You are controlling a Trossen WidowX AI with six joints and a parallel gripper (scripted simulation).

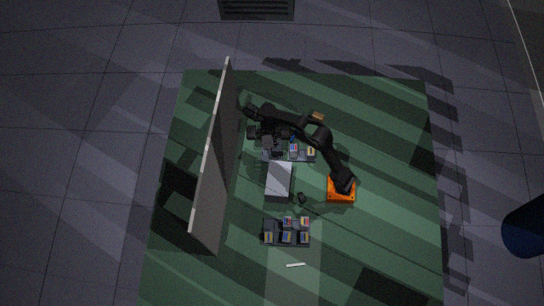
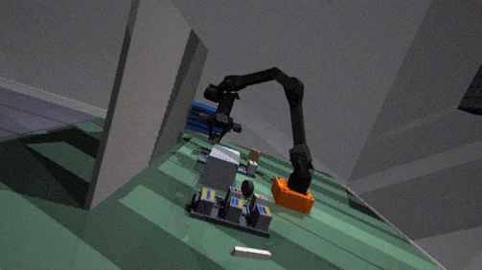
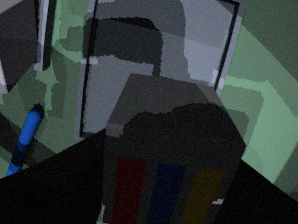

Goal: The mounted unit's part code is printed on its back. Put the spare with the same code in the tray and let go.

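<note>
My gripper (image 3: pixel 162 144) (image 1: pixel 274 146) (image 2: pixel 217 135) is shut on a dark spare block (image 3: pixel 160 196) with red, blue and yellow stripes on its face. It holds the block above a flat grey tray (image 3: pixel 200 36) with a dark rim, seen in the wrist view. The mounted unit (image 1: pixel 278 179) (image 2: pixel 221 167) is a grey box in the middle of the green mat. A dark rack (image 1: pixel 264 221) (image 2: pixel 218 220) with several striped spares stands in front of it. Two more striped spares (image 1: pixel 293 149) (image 1: pixel 310 151) stand on a grey base beside the gripper.
A tall grey panel (image 1: pixel 217 161) (image 2: pixel 145 100) stands upright left of the arm. The orange arm base (image 1: pixel 340 193) (image 2: pixel 291 196) is at the right. A blue pen (image 3: pixel 27 136), a small dark object (image 1: pixel 302 197), a brown block (image 1: pixel 318 116) and a white bar (image 1: pixel 295 264) (image 2: pixel 251 252) lie about.
</note>
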